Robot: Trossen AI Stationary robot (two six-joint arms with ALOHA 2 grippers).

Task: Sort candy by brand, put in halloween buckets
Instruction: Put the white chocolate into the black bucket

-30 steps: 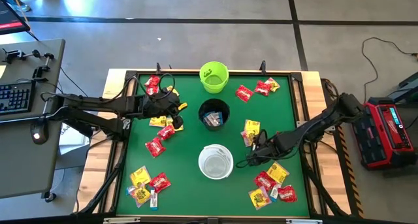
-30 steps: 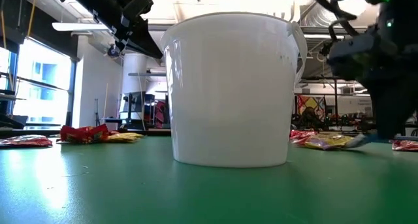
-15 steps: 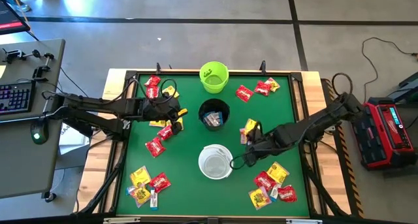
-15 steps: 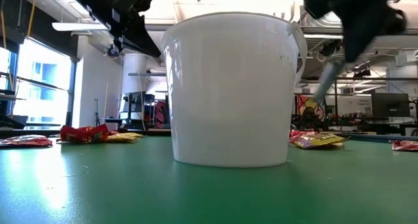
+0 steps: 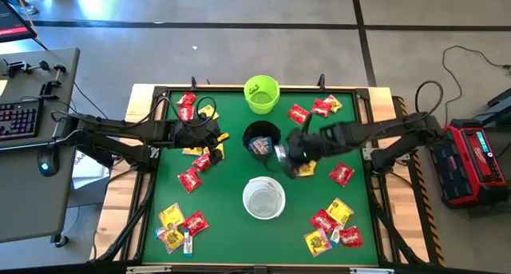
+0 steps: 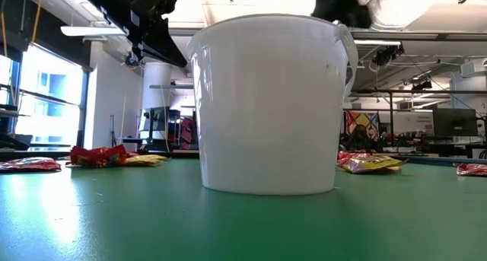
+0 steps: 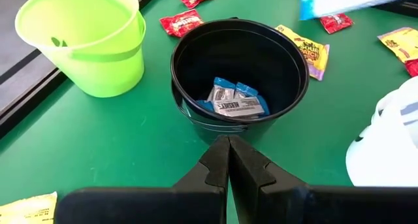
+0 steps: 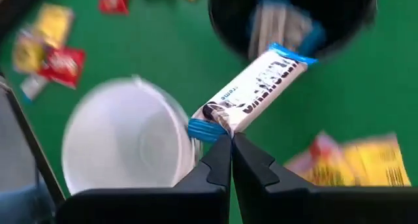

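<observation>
High view: the left gripper (image 5: 215,143) is seen closed and empty over the green table (image 5: 223,202), just left of the black bucket (image 5: 261,140), in which blue-and-white packets (image 7: 236,100) are lodged. The lime green bucket (image 5: 261,94) is set behind it, the white bucket (image 5: 263,197) in front. The right gripper (image 5: 281,152) is clamped on a blue-and-white candy bar (image 8: 249,93) beside the black bucket's rim. Red and yellow candy (image 5: 331,223) is scattered around the table's edges
</observation>
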